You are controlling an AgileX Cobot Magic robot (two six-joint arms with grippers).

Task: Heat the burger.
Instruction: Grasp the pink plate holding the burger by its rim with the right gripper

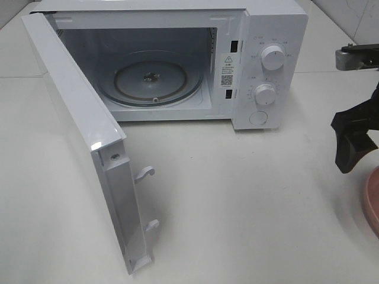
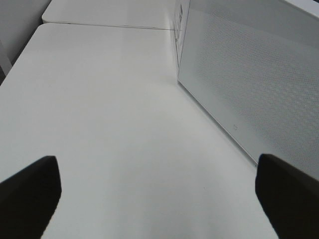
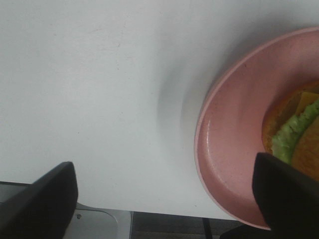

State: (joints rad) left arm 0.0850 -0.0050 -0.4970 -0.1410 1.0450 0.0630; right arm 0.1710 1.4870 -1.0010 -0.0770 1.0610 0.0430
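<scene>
The left fingers [image 2: 30,194] are held wide apart with nothing between them, above the white desk [image 2: 114,114] on the outer side of the microwave's open door [image 2: 249,84].

The right fingers [image 3: 45,204] are likewise spread open, and nothing is gripped. One finger is seen over the desk and the other over the pink plate [image 3: 229,129], whose rim lies between them. The burger [image 3: 294,132] is carried on that plate and is only partly in view. A strip of green lettuce and some orange-brown bun are made out just beside the finger.

In the high view the plate is cut off by the frame edge. It is set on the desk to the right of the microwave [image 1: 254,35] and further forward than its front. The burger is not seen there.

The microwave's door is swung wide to the left of the cavity, and a glass turntable [image 1: 151,80] is seen inside. Two white knobs [image 1: 273,57] are set one above the other on the panel right of the cavity, with a round button [image 1: 259,118] below them.
</scene>
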